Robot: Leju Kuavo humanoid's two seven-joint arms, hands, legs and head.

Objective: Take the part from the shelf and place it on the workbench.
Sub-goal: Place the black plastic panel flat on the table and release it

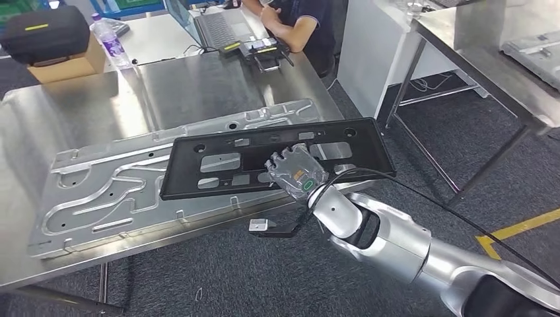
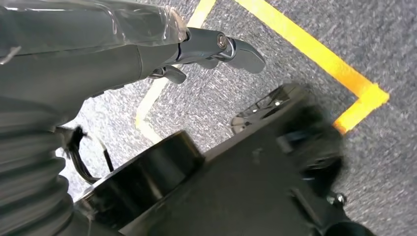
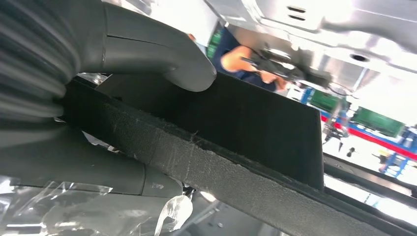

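A long flat black plastic part (image 1: 224, 181) with several cutouts lies over a ribbed metal panel (image 1: 99, 198) on the steel workbench (image 1: 79, 112). My right hand (image 1: 296, 172) grips the part at its near edge, right of the middle. Up close in the right wrist view, my right hand (image 3: 113, 113) has the thick grey thumb on one face of the black part (image 3: 236, 132) and the fingers under it. My left hand (image 2: 147, 44) hangs over grey carpet with its fingers open and nearly straight, holding nothing.
A person (image 1: 300, 23) sits at the far side beside a laptop (image 1: 221, 26) and a black device (image 1: 264, 49). A bottle (image 1: 109, 43), a black case (image 1: 46, 30) and a cardboard box (image 1: 66, 66) stand at the back left. Another metal table (image 1: 489, 59) is on the right. Yellow floor tape (image 1: 515, 231) runs nearby.
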